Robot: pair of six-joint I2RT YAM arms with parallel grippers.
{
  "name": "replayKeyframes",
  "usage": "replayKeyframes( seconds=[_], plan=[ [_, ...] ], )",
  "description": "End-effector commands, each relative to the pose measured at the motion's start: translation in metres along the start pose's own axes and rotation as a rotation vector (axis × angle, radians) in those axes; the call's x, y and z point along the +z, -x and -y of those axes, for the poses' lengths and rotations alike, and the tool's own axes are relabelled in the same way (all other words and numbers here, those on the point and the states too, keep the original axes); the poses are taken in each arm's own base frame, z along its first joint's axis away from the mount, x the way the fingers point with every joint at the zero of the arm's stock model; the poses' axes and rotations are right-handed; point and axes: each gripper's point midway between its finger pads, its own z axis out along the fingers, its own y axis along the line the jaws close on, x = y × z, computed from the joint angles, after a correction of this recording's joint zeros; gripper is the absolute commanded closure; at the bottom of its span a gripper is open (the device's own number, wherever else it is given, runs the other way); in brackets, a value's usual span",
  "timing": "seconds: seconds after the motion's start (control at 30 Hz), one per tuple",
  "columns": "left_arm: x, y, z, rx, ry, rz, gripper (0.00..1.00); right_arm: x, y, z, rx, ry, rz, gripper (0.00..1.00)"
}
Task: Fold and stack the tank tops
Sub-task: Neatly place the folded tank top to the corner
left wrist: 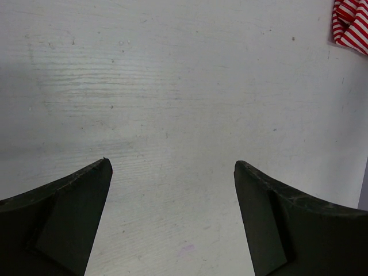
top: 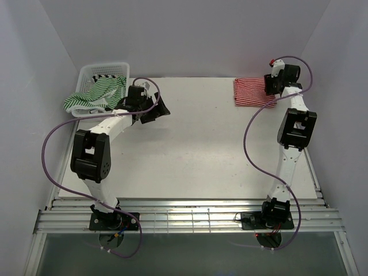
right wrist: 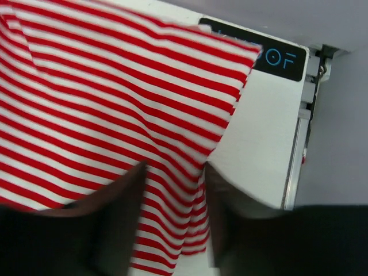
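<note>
The red-and-white tank top [top: 253,92] lies folded at the table's far right corner; it also shows in the right wrist view [right wrist: 103,103] and at the top right of the left wrist view [left wrist: 351,26]. My right gripper [top: 269,86] is over its right edge, with the jaws [right wrist: 175,167] partly apart and a rippled strip of the fabric between them. The green-and-white tank top [top: 95,95] hangs crumpled over the basket's front rim. The black-and-white tank top [top: 105,76] peeks out inside the basket. My left gripper [top: 155,110] is open and empty over bare table [left wrist: 172,164], just right of the basket.
A white mesh basket [top: 103,65] stands at the far left corner, partly off the table edge. A black label strip [right wrist: 282,57] lies along the table's far edge, by the right corner, and a metal rail runs along the right edge. Grey walls close in on three sides.
</note>
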Motion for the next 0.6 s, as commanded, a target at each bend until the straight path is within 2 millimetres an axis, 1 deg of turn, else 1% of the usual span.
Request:
replayKeyframes(
  seconds=[0.0,0.03,0.07,0.1,0.17,0.2,0.27,0.3,0.33,0.37,0.4,0.43,0.47,0.5,0.53,0.57],
  plan=[
    [-0.008,0.020,0.019,0.025,-0.060,0.040,0.02,-0.015,0.053,0.039,-0.026,-0.126,0.151,0.37],
    [-0.009,0.021,0.021,0.027,-0.072,0.038,0.02,-0.018,0.056,0.039,-0.019,-0.132,0.154,0.18],
    [-0.009,0.022,0.023,0.028,-0.076,0.039,0.02,-0.020,0.058,0.040,-0.014,-0.134,0.158,0.10],
    [-0.012,0.023,0.025,0.030,-0.082,0.044,0.02,-0.027,0.063,0.038,-0.010,-0.133,0.164,0.05],
    [-0.016,0.028,0.029,0.034,-0.090,0.056,0.02,-0.035,0.070,0.034,0.008,-0.115,0.184,0.10],
    [-0.022,0.031,0.033,0.041,-0.099,0.070,0.02,-0.043,0.075,0.029,0.018,-0.103,0.193,0.10],
    [-0.028,0.035,0.037,0.044,-0.109,0.083,0.02,-0.053,0.081,0.017,0.049,-0.054,0.204,0.10],
    [-0.032,0.037,0.040,0.048,-0.112,0.093,0.02,-0.066,0.096,0.008,0.044,-0.040,0.228,0.10],
    [-0.041,0.040,0.044,0.051,-0.114,0.107,0.02,-0.066,0.085,-0.004,0.050,-0.012,0.203,0.10],
    [-0.046,0.045,0.043,0.051,-0.097,0.128,0.02,-0.070,0.085,-0.012,0.046,-0.003,0.202,0.10],
    [-0.050,0.048,0.042,0.049,-0.087,0.140,0.02,-0.082,0.100,-0.026,0.019,0.003,0.229,0.10],
    [-0.055,0.047,0.041,0.048,-0.071,0.141,0.02,-0.080,0.084,-0.034,0.020,-0.007,0.191,0.10],
    [-0.065,0.050,0.041,0.048,-0.057,0.164,0.02,-0.088,0.094,-0.040,0.005,-0.023,0.210,0.10],
    [-0.069,0.050,0.039,0.050,-0.046,0.169,0.02,-0.085,0.095,-0.055,-0.015,-0.020,0.204,0.10],
    [-0.074,0.048,0.037,0.051,-0.034,0.170,0.02,-0.084,0.091,-0.054,-0.024,-0.069,0.180,0.10],
    [-0.083,0.046,0.037,0.055,-0.029,0.180,0.02,-0.078,0.086,-0.057,-0.036,-0.098,0.156,0.10]
  ],
)
